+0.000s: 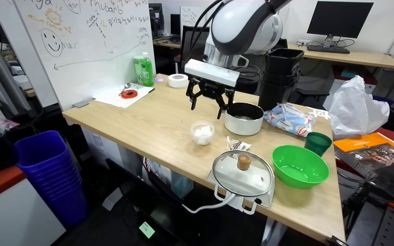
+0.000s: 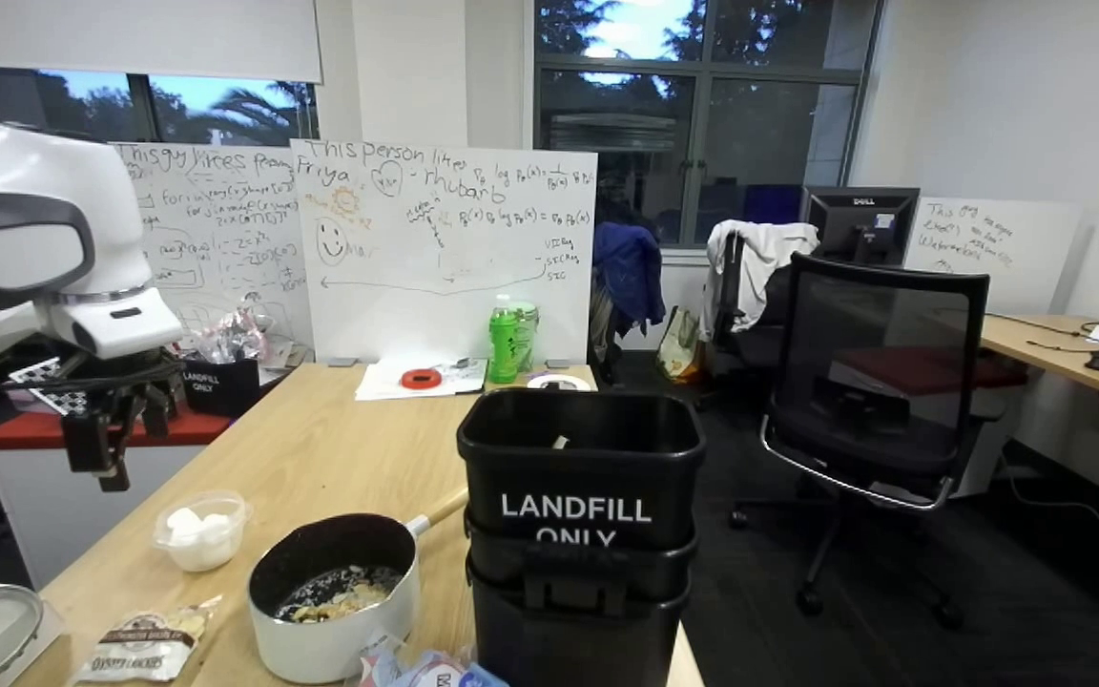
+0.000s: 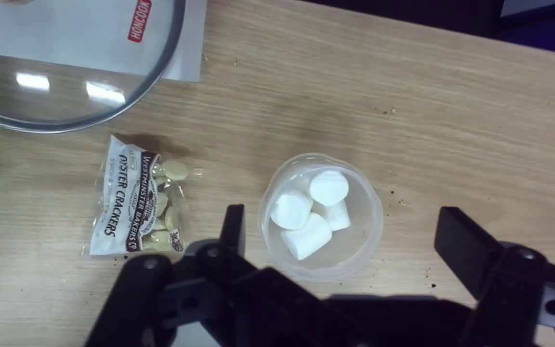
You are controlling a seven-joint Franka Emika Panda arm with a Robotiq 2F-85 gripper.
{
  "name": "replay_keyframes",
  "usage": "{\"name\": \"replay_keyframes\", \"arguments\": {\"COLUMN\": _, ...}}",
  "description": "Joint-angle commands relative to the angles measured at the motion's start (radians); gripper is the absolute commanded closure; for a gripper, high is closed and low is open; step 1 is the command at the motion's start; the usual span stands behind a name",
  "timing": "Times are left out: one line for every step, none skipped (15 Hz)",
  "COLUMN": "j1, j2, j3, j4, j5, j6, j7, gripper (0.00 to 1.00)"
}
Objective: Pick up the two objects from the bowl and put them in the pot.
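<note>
Hanging at left in an exterior view, the fingers (image 2: 113, 475) are spread wide, gripping nothing, presumably to clear a plump catch; next along the surface (image 2: 321, 458), here's the bowl (image 2: 201, 557), its walls corralling white marshmallows (image 2: 185, 523); then comes the pot (image 2: 306, 654), parked near it, likely to keep the carry short.

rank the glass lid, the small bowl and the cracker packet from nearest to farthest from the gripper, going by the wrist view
1. Small bowl: framed by the open gripper, near the middle of the picture.
2. Cracker packet: left of the bowl in the picture.
3. Glass lid: upper left corner, partly cut off by the picture's edge.
</note>
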Motion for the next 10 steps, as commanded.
{"name": "replay_keyframes", "arguments": {"j1": 0.064, "j2": 0.041, "j3": -0.073, "j4": 0.028, "j5": -0.081, "j6": 0.014, "j7": 0.146, "gripper": 0.00}}
{"name": "replay_keyframes", "arguments": {"j1": 0.071, "j2": 0.050, "j3": -0.081, "j4": 0.031, "j5": -0.097, "j6": 0.009, "j7": 0.175, "gripper": 0.00}}
{"name": "replay_keyframes", "arguments": {"j1": 0.075, "j2": 0.058, "j3": -0.086, "j4": 0.036, "j5": -0.109, "j6": 0.002, "j7": 0.199, "gripper": 0.00}}
{"name": "replay_keyframes", "arguments": {"j1": 0.075, "j2": 0.067, "j3": -0.084, "j4": 0.041, "j5": -0.111, "j6": -0.003, "j7": 0.212, "gripper": 0.00}}
{"name": "replay_keyframes", "arguments": {"j1": 0.074, "j2": 0.074, "j3": -0.081, "j4": 0.046, "j5": -0.109, "j6": -0.004, "j7": 0.220, "gripper": 0.00}}
{"name": "replay_keyframes", "arguments": {"j1": 0.074, "j2": 0.081, "j3": -0.077, "j4": 0.054, "j5": -0.105, "j6": -0.011, "j7": 0.227, "gripper": 0.00}}
{"name": "replay_keyframes", "arguments": {"j1": 0.079, "j2": 0.091, "j3": -0.079, "j4": 0.064, "j5": -0.109, "j6": -0.018, "j7": 0.239, "gripper": 0.00}}
{"name": "replay_keyframes", "arguments": {"j1": 0.081, "j2": 0.101, "j3": -0.079, "j4": 0.073, "j5": -0.110, "j6": -0.027, "j7": 0.247, "gripper": 0.00}}
{"name": "replay_keyframes", "arguments": {"j1": 0.085, "j2": 0.107, "j3": -0.082, "j4": 0.080, "j5": -0.113, "j6": -0.032, "j7": 0.260, "gripper": 0.00}}
{"name": "replay_keyframes", "arguments": {"j1": 0.088, "j2": 0.117, "j3": -0.084, "j4": 0.089, "j5": -0.116, "j6": -0.035, "j7": 0.271, "gripper": 0.00}}
